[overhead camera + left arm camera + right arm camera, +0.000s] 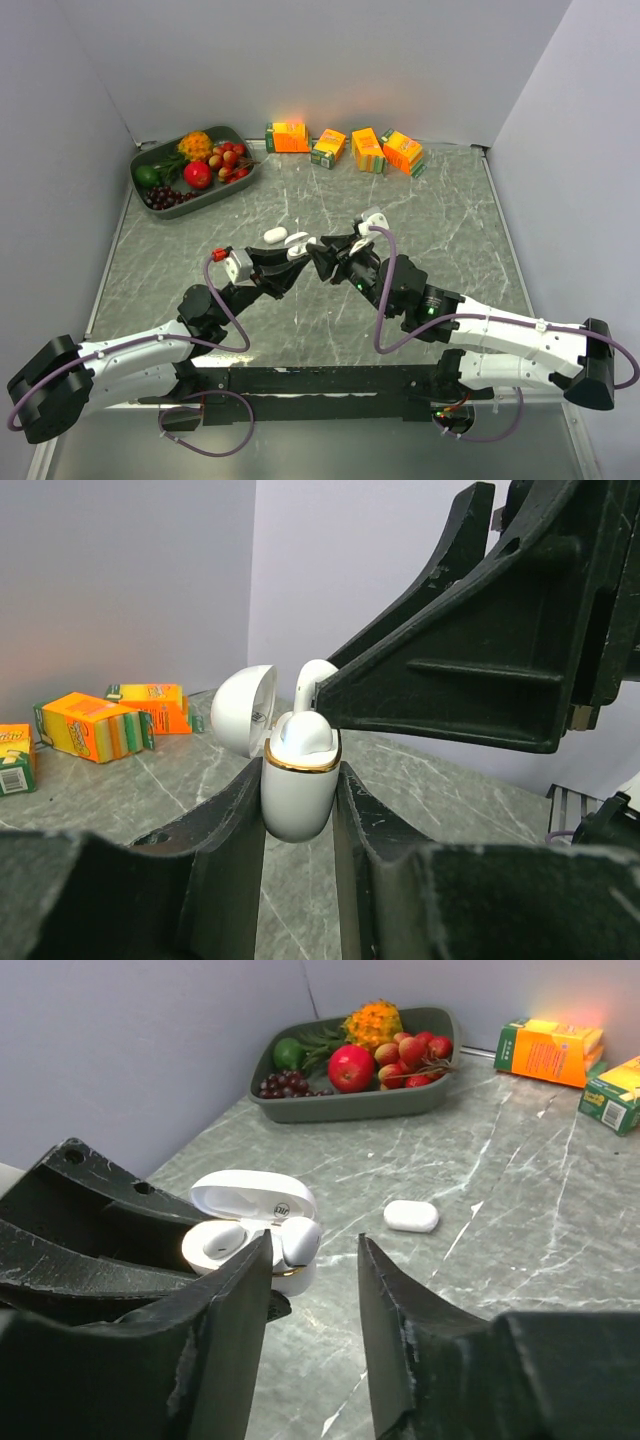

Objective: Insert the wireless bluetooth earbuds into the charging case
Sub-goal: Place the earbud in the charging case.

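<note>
The white charging case with a gold rim is held upright above the table, my left gripper shut on its body. Its lid is flipped open. One white earbud lies seated in the case. A second earbud stands in the other slot, its top above the rim. My right gripper is open around that earbud, which sits by its left finger with a clear gap to the right finger. From above, both grippers meet at the case in mid-table.
A small white oval object lies on the marble table beyond the case. A green tray of fruit stands at the back left. Several orange juice cartons line the back wall. Walls close in on three sides.
</note>
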`<state>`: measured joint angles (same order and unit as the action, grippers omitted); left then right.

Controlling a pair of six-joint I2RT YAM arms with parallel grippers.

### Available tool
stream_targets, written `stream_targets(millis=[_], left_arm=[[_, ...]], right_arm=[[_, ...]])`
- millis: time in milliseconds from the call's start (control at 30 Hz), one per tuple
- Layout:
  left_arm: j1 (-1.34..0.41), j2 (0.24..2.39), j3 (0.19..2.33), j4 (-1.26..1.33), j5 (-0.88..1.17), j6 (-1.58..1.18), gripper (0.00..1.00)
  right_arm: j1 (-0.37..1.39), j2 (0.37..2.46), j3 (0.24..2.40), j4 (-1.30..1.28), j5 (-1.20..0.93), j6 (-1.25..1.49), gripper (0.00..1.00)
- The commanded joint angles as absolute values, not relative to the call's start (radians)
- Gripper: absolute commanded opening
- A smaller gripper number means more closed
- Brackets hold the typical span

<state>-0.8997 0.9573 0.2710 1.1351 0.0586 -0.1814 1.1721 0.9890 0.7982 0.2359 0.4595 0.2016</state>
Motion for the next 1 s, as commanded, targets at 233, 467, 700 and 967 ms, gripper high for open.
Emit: stream_targets(millis=[233, 467, 700, 967], left_arm=[[-0.897, 0.945, 0.308, 1.187, 0.040, -0.210, 0.01], [-0.897, 0.948, 0.304, 1.198, 0.023, -0.219, 0.01], [-0.897, 0.937, 0.307, 1.193, 0.034, -0.227, 0.01], [-0.897, 0.925, 0.301, 1.184, 0.026, -0.225, 0.01]], right_arm=[[1.180, 0.896, 0.871, 0.193, 0.469, 0.203, 0.64], [1.183, 0.845, 0.914, 0.141, 0.512, 0.178, 0.75], [1.068, 0.971, 1.077, -0.231, 0.453, 0.321, 0.32], [1.069, 1.012, 1.100, -0.273, 0.370, 0.298, 0.43]])
